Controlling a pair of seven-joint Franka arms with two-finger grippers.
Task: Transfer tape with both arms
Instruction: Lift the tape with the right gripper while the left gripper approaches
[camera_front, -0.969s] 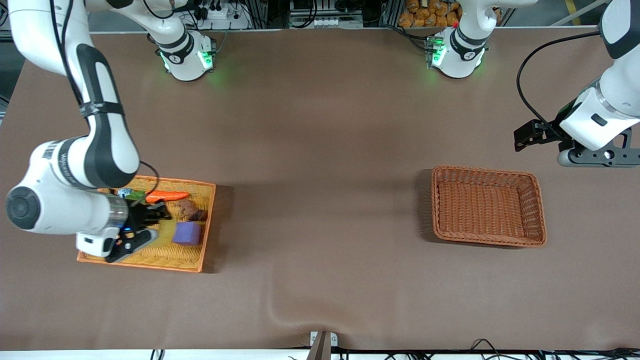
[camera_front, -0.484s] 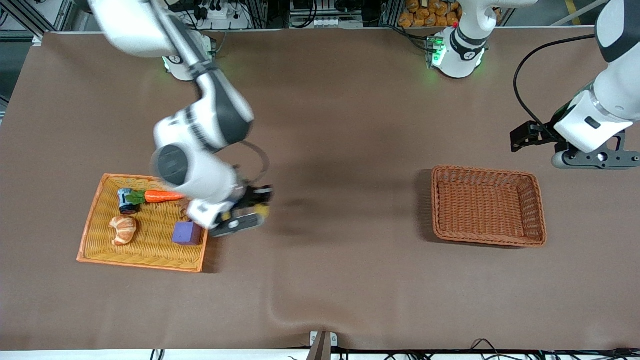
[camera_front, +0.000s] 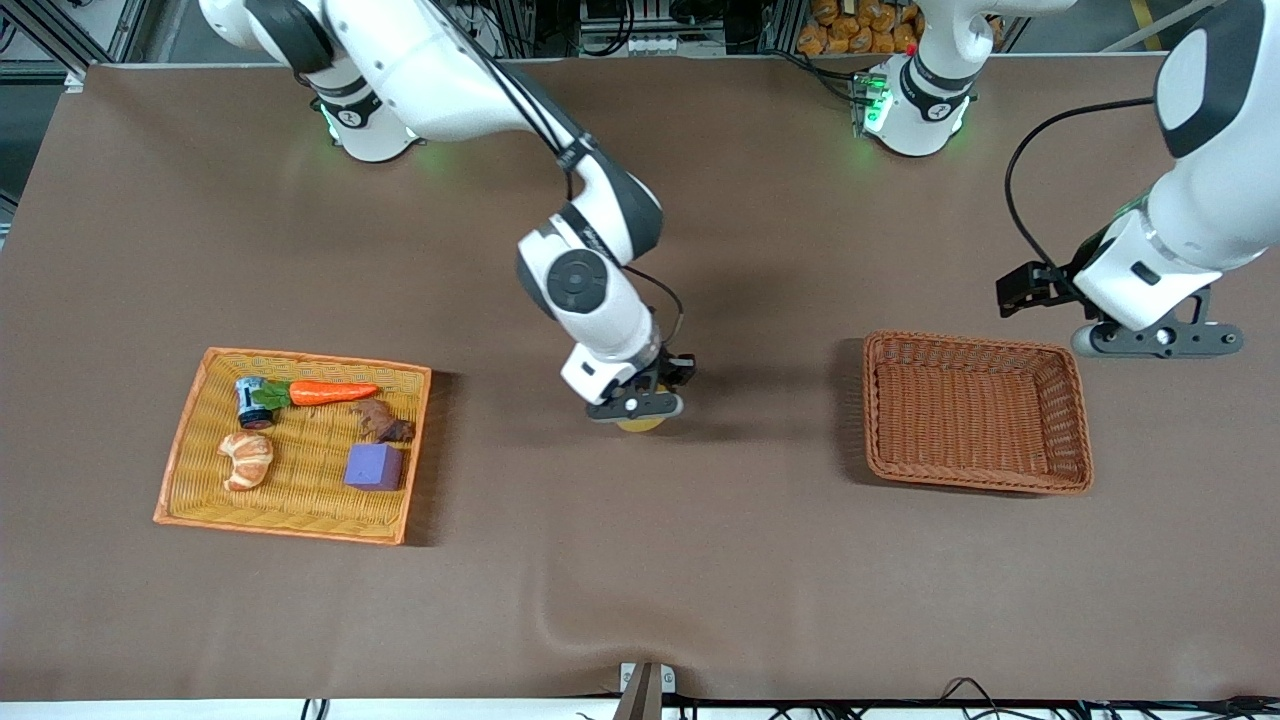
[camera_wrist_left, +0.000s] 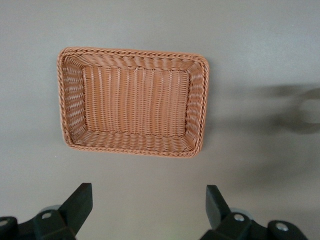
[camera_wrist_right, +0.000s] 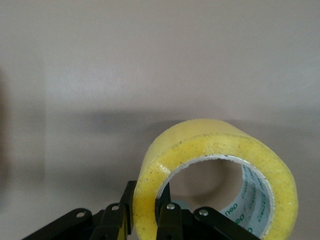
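Carried from tray to mid-table, tape (camera_wrist_right: 215, 175) (wall pinched) hangs in right pincer (camera_wrist_right: 145, 217).

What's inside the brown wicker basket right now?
Nothing: the brown wicker basket shows only its bare woven floor, uncovered in both views. The tape is clamped in the right gripper over the bare table middle. The open left gripper hovers beside the basket.
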